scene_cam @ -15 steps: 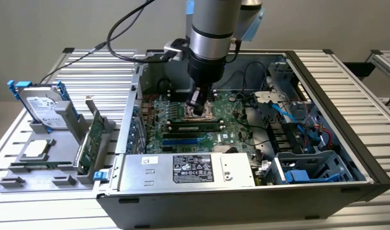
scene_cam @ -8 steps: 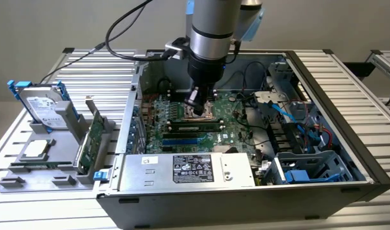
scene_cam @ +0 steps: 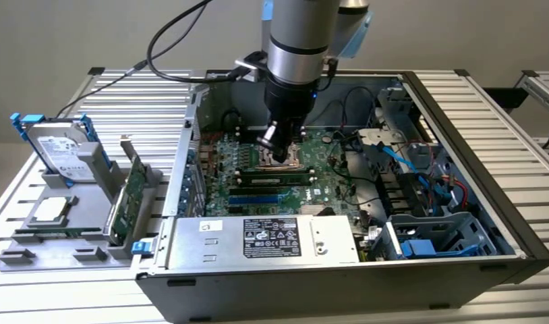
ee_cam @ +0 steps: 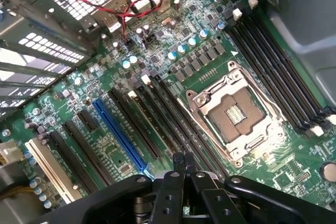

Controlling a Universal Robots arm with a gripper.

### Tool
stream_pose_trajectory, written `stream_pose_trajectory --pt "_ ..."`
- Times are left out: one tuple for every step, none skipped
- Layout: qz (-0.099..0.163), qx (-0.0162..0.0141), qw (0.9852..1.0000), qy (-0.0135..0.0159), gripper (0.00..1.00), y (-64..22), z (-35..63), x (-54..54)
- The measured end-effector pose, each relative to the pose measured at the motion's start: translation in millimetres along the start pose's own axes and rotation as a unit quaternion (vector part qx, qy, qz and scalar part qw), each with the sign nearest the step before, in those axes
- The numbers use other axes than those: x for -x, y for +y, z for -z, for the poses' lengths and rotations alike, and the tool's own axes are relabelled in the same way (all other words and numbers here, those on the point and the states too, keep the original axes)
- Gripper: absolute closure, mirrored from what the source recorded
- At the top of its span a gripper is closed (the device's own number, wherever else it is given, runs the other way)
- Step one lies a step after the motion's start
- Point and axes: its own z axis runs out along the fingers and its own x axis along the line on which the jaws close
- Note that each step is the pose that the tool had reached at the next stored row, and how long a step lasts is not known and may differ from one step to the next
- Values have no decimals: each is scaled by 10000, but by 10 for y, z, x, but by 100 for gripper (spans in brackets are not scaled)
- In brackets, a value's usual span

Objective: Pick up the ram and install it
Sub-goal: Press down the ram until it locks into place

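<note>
My gripper [ee_cam: 184,163] is closest in the wrist view: its two fingers [ee_cam: 177,174] are pressed together with nothing between them, so I carry nothing. I hang low inside the open computer case [scene_cam: 490,223], pointing down at the motherboard [ee_cam: 210,40], which lies flat with the case on its side, presumably so its slots face up at me. Just past my fingertips run the long black memory slots [ee_cam: 181,124] beside the CPU socket [ee_cam: 236,116], whose metal frame holds no processor. The ram [scene_cam: 274,178] looks, in the exterior view, to be standing on edge in one of these slots just in front of the socket, a thin green stick with dark chips. I judge it seated there, though I cannot tell whether its latches have closed. It lies just below and slightly in front of my gripper [scene_cam: 274,138], near it but apart. On the other side of the slots a blue expansion slot [ee_cam: 118,132] runs parallel to them, and beyond the socket a second bank of memory slots [ee_cam: 278,77] sits empty. Farther out, the power supply [scene_cam: 266,239] fills the case's front edge. Outside the case, on the exterior view's left, a grey fixture [scene_cam: 50,236] holds an expansion card [scene_cam: 131,196] upright and a hard drive [scene_cam: 63,152] in a blue-handled caddy, probably propped like that so fingers can take them by the edge.
</note>
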Motion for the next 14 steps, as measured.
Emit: stream_pose_trajectory --pt "-64 0 10000 -3 89 0 0 0" --pt "-131 -1 9999 -6 89 0 0 0" --pt "-196 -1 9998 -9 89 0 0 0" --pt "-266 -2 9996 -12 89 0 0 0" --pt "-331 -2 9994 -15 89 0 0 0" --pt "-396 -3 9992 -18 89 0 0 0" --pt "-460 -3 9989 -22 89 0 0 0" --pt "-525 -3 9986 -25 89 0 0 0" --pt "-589 -4 9983 -28 89 0 0 0" --pt "-654 -4 9979 -31 89 0 0 0" --pt "-722 -5 9974 -34 89 0 0 0" --pt "-787 -5 9969 -37 89 0 0 0" --pt "-853 -5 9963 -40 89 0 0 0" --pt "-918 -6 9958 -43 89 0 0 0"
